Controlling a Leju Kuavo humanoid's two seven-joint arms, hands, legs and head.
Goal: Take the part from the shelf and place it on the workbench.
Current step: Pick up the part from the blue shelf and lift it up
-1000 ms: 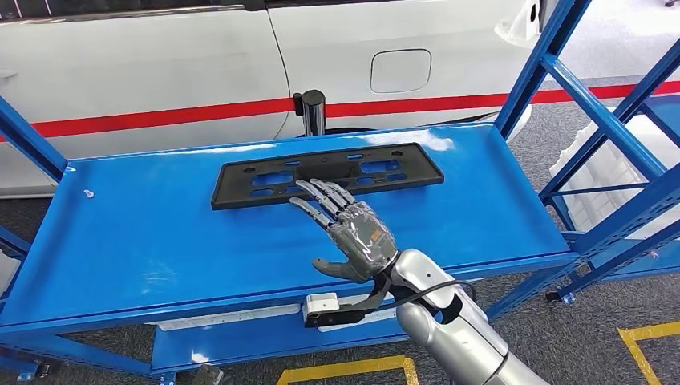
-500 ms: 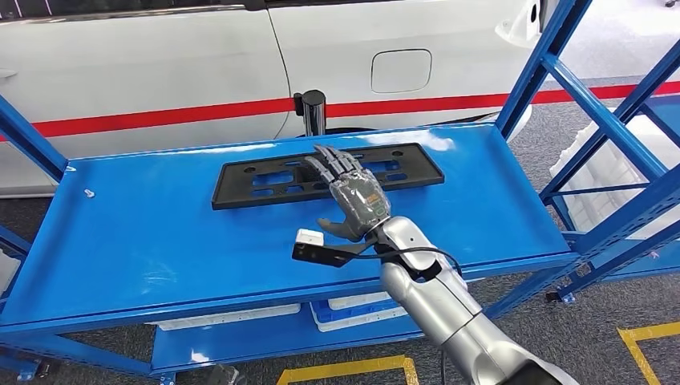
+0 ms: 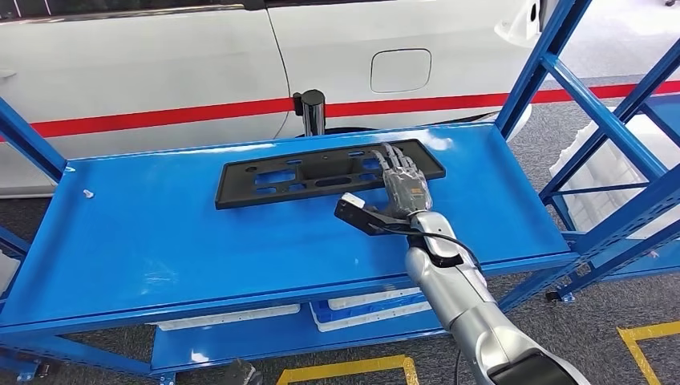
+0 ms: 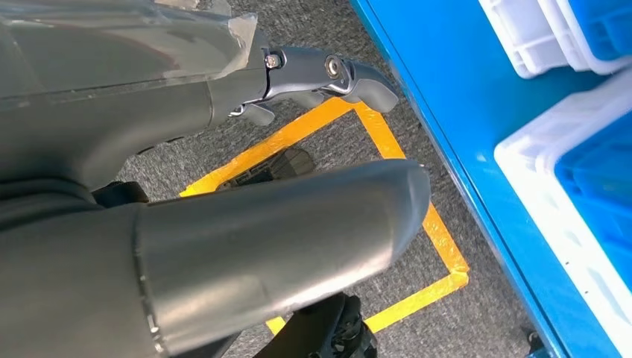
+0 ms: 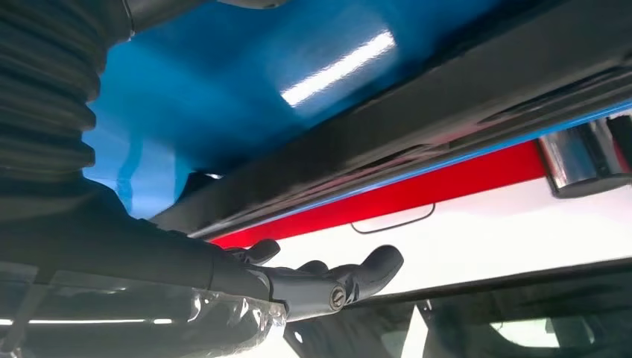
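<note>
The part (image 3: 305, 175) is a long flat black plate with cut-outs, lying across the back of the blue shelf (image 3: 160, 241). My right hand (image 3: 403, 186) lies over its right end with the fingers stretched out above the plate and the thumb at the plate's front edge; nothing is gripped. In the right wrist view the plate's dark edge (image 5: 447, 112) runs just beyond the fingers (image 5: 335, 283). My left hand (image 4: 261, 231) hangs beside the shelf frame above the floor, holding nothing.
A white car with a red stripe (image 3: 160, 120) stands close behind the shelf, with a black post (image 3: 309, 111) at the shelf's back edge. Blue uprights (image 3: 537, 72) rise at the right. White and blue bins (image 3: 361, 309) sit on the lower level. Yellow tape (image 3: 353, 370) marks the floor.
My right hand has moved forward and to the right, from the plate's middle front edge to its right end, with the fingers now above it.
</note>
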